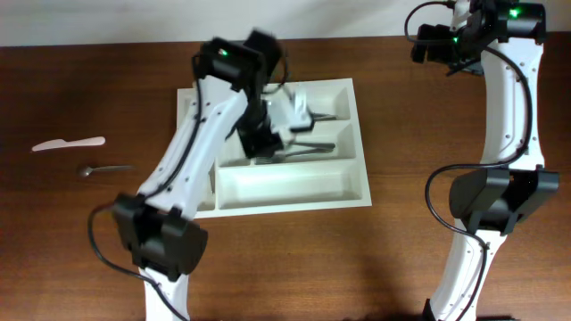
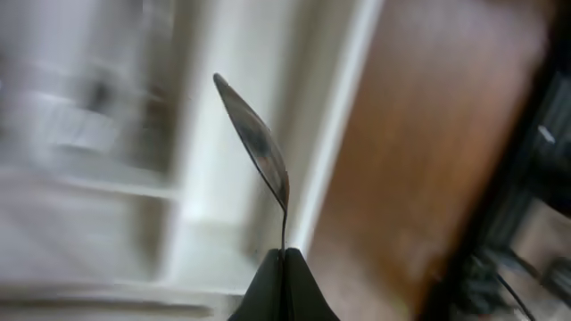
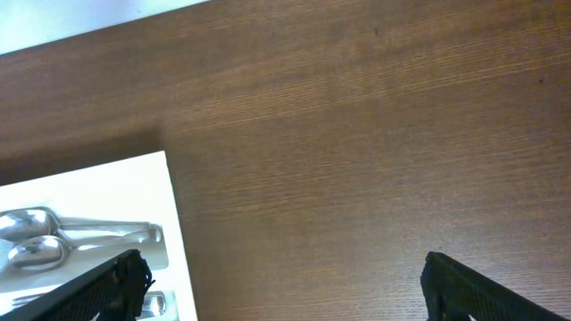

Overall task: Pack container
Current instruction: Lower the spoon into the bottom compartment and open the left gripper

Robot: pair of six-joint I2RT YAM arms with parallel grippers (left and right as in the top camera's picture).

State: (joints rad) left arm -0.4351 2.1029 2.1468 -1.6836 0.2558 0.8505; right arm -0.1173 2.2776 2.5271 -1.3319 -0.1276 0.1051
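Observation:
The container [image 1: 285, 185] is a large white compartmented tray lying mid-table. My left gripper [image 1: 260, 141] hovers over its middle. In the left wrist view that gripper [image 2: 285, 257] is shut on the thin handle of a metal spoon [image 2: 260, 144], which sticks up edge-on in front of the blurred white container [image 2: 210, 187]. Several metal utensils [image 1: 314, 148] lie in the container's wide compartments. My right gripper [image 1: 435, 42] is off at the far right edge of the table. In its wrist view it [image 3: 285, 294] stands open over bare wood, with the container's corner [image 3: 175, 234] and two spoons [image 3: 40, 236] to its left.
On the table left of the container lie a white plastic knife [image 1: 69, 144] and a small metal spoon [image 1: 104, 168]. The right arm's base [image 1: 495, 198] stands at the right. Bare brown wood lies between the container and the right arm.

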